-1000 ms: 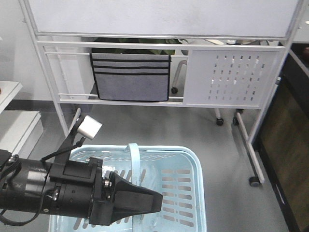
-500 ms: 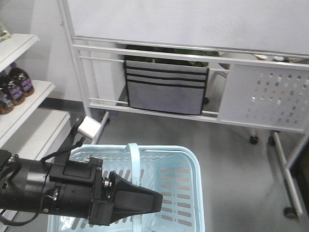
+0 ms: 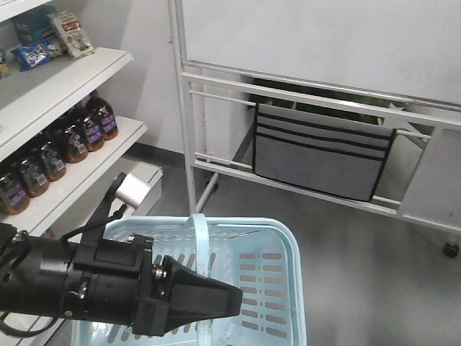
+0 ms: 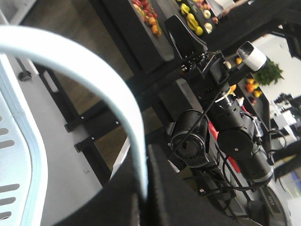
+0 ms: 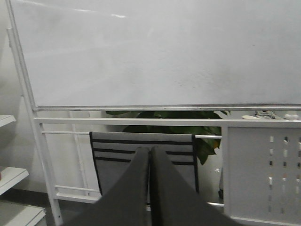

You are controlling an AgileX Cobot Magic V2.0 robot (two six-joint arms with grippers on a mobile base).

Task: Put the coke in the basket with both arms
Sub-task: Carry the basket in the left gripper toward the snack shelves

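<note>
The light-blue basket (image 3: 277, 238) hangs low in the front view, its hoop handle (image 3: 199, 238) standing up. My left gripper (image 3: 234, 300) is shut on that handle. In the left wrist view the handle (image 4: 94, 70) arches overhead and runs down between the closed jaws of the left gripper (image 4: 144, 190). My right gripper (image 5: 149, 150) is shut with nothing between its fingers, and points at a whiteboard stand. The right arm (image 4: 235, 141) shows in the left wrist view. The coke is out of view.
White shelves (image 3: 108, 68) at the left hold brown bottles (image 3: 72, 140) and snack packs (image 3: 68, 32). A wheeled whiteboard stand (image 3: 189, 122) with a grey pocket organiser (image 3: 317, 162) stands ahead on grey floor. A silver-white knob (image 3: 133, 189) sticks up from the left arm.
The front view has swung left: the whiteboard stand slid to the right and the shelves with bottles came into view. The left gripper and basket keep their place in the frame.
</note>
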